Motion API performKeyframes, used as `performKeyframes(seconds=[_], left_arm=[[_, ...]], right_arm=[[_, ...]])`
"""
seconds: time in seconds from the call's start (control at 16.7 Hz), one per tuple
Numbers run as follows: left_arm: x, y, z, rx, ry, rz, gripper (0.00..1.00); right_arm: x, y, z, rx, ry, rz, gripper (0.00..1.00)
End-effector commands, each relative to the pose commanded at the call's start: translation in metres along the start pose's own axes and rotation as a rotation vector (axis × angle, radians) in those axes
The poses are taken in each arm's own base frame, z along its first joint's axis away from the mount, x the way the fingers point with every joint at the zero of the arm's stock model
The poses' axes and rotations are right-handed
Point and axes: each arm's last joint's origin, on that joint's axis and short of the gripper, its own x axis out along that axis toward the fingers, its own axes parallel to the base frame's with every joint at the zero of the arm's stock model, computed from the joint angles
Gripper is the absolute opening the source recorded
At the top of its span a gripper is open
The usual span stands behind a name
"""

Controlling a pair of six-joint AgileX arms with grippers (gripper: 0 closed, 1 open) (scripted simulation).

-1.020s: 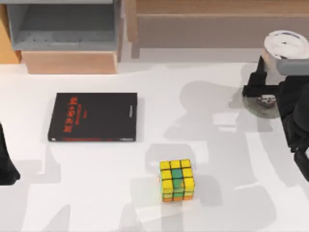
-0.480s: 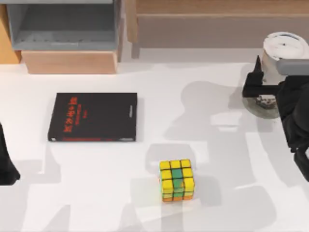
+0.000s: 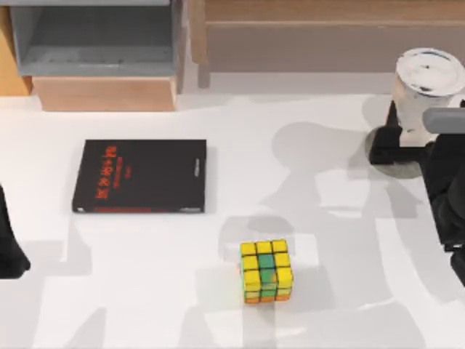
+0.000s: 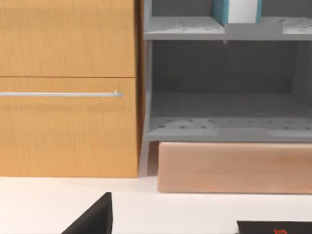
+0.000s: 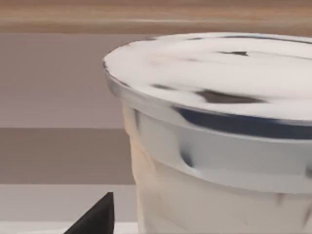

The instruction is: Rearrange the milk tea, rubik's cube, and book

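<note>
The milk tea (image 3: 429, 83) stands upright at about two o'clock on the white bench (image 3: 327, 218), near its right edge and close to the back; its white round lid (image 3: 430, 70) is on, and in the right wrist view the cup (image 5: 219, 146) rises close ahead, pale beige drink showing through the clear wall beneath the lid's rim. The right gripper (image 3: 407, 142) sits at the cup's base, dark fingers on both sides of it, though from above I cannot tell whether they are pressed onto the cup or only stand beside it. The book (image 3: 140, 176) lies flat at about ten o'clock, black cover up with red lettering, its long axis running from nine to three o'clock and the red edge strip along the side toward six. The rubik's cube (image 3: 266, 270) rests at about six o'clock, near the front, well apart from the book, yellow squares mostly on top with a green centre. At the back, toward eleven o'clock, a grey shelf unit (image 3: 94, 40) stands open; the left wrist view shows a teal-and-white item (image 4: 237, 10) on its upper shelf (image 4: 229, 27). The left arm (image 3: 11, 240) is parked at nine o'clock, at the bench's left edge.
</note>
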Motion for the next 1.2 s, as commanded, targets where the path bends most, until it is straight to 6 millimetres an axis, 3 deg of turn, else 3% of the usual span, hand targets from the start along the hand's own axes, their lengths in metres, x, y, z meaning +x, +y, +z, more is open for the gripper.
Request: performKeyframes(seconds=[0.3,0.66,0.96,1.2], left_arm=[[0.000,0.000,0.000,0.000,0.000,0.000,1.00],[0.000,0.000,0.000,0.000,0.000,0.000,1.00],[0.000,0.000,0.000,0.000,0.000,0.000,1.00],[0.000,0.000,0.000,0.000,0.000,0.000,1.00]], right_arm=[[0.000,-0.001,0.001,-0.003,0.008,-0.003,1.00],[-0.014,-0.002,0.042,0.001,-0.005,-0.003,1.00],[-0.019,-0.002,0.049,-0.001,0.004,-0.003,1.00],[-0.011,-0.001,0.057,0.011,-0.016,-0.007,1.00]])
